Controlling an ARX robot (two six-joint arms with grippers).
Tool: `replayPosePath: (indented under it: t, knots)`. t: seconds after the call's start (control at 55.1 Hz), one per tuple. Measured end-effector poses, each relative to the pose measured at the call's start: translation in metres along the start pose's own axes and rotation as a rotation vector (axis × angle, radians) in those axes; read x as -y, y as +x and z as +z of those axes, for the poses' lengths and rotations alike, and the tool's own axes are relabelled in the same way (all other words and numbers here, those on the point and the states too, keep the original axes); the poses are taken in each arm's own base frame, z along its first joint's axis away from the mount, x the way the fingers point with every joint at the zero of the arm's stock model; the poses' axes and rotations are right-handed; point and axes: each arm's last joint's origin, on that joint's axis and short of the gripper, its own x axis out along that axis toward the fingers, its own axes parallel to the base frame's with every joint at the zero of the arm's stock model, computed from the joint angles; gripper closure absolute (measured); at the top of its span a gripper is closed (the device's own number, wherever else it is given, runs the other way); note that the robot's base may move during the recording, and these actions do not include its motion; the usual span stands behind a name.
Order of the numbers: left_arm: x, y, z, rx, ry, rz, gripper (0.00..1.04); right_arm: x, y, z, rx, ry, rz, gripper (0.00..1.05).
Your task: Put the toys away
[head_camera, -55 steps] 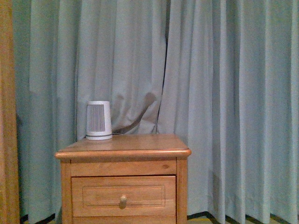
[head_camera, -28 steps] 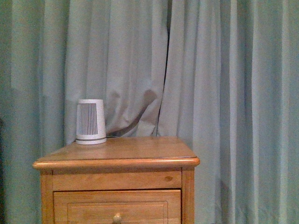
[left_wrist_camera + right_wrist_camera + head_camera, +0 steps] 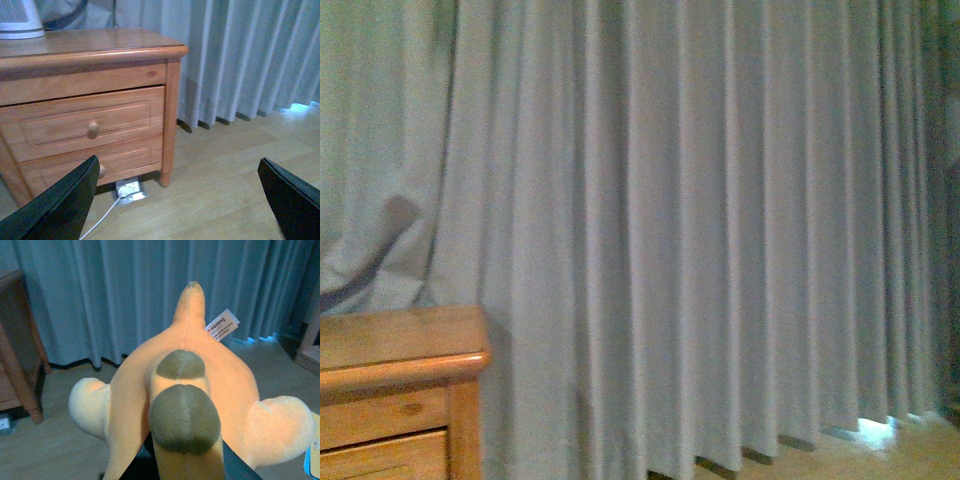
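Task status: partway, by my reading. The plush toy (image 3: 185,390) is off the floor (image 3: 45,450) and sits directly over the right gripper (image 3: 140,467), filling most of the right wrist view, with its sewn label (image 3: 221,325) on the far side. Only dark slivers of the gripper show beneath the fabric, so the contact itself is hidden. Since the toy is raised and nothing else supports it, I judge the jaws pinched on its underside. Pick-up looks done; stowing is left. Only the edge of a wooden shelf unit is visible at the right of the right wrist view, so the destination cannot be named. The left gripper (image 3: 175,197) is spread wide and empty, hanging low beside the wooden nightstand (image 3: 90,65), whose two drawers are both closed. A white ribbed device (image 3: 17,20) stands on the nightstand top. The front view shows only the grey curtain (image 3: 700,250) and a nightstand corner, no arm and no toy.
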Motion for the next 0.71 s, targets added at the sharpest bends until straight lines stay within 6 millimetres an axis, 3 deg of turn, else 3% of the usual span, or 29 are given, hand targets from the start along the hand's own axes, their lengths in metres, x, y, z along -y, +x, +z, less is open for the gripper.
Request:
replayPosePath:
  t: [0.708]
  knots:
    - [-0.0001, 0.0000, 0.0000, 0.000, 0.000, 0.003, 0.06, -0.0001, 0.0000, 0.0001, 0.001, 0.000, 0.003, 0.98]
